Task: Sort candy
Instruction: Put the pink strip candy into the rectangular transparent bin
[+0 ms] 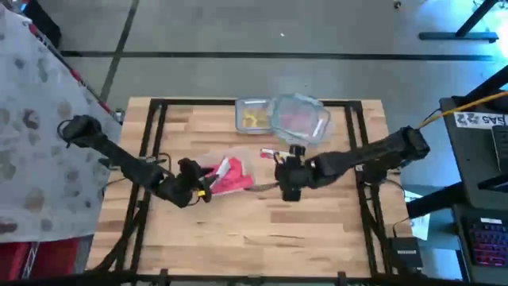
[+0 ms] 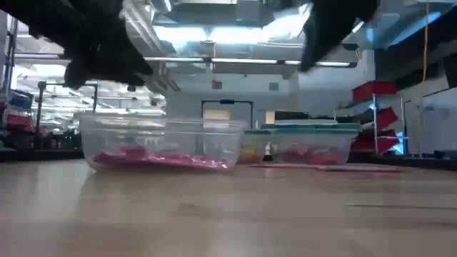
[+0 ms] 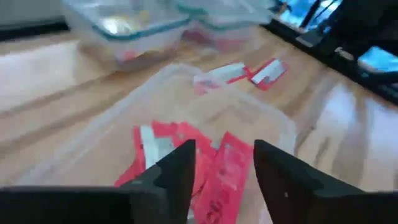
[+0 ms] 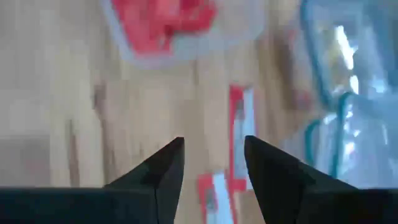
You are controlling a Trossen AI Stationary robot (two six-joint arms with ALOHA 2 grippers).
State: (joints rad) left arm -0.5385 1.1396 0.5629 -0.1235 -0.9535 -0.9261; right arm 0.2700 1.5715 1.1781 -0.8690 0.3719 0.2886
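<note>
A clear tub (image 1: 230, 173) holding red candy packets (image 3: 186, 155) stands on the table left of centre. My left gripper (image 3: 224, 146) hovers open over the tub's near-left side (image 1: 205, 186), and a red packet (image 3: 225, 180) lies in the tub below the gap between its fingers. My right gripper (image 4: 213, 142) stands open above the table's middle (image 1: 290, 189), pointing down, with loose red-and-white packets (image 4: 239, 127) on the wood beneath and ahead of it. In the low view both grippers are dark shapes high above the tub (image 2: 161, 146).
At the far edge stand two more clear tubs: one with yellow pieces (image 1: 254, 117), one with red candy under a tilted teal-rimmed lid (image 1: 300, 119). Loose packets (image 1: 274, 152) lie between them and my right gripper. The near half of the table (image 1: 254, 238) is bare wood.
</note>
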